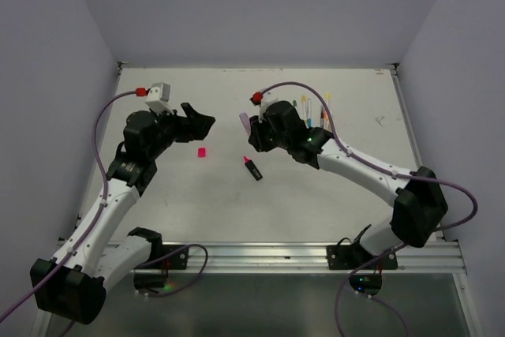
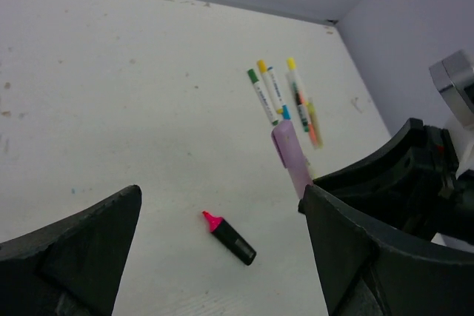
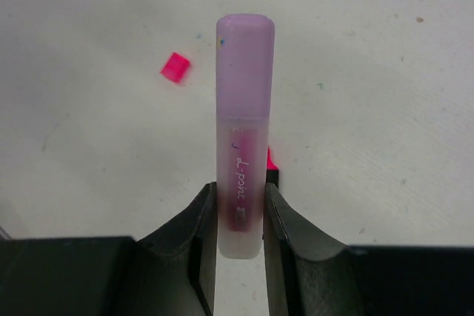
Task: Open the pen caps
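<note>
Your right gripper point(image 3: 241, 201) is pinching a fat, translucent lilac highlighter point(image 3: 243, 146) by the lower barrel and holding it above the middle of the white table point(image 1: 197, 203). Its rounded lilac cap point(image 3: 245, 64) is sitting on the free end, on the side facing your left gripper point(image 1: 201, 125), whose jaws are standing spread wide with nothing between them. Nearer to you, a small square pink cap point(image 1: 202, 151) is lying apart from the uncapped black-bodied, pink-tipped highlighter point(image 1: 253, 168). Thin white pens point(image 2: 281, 98) with green, yellow and blue ends are lying together at the far right.
</note>
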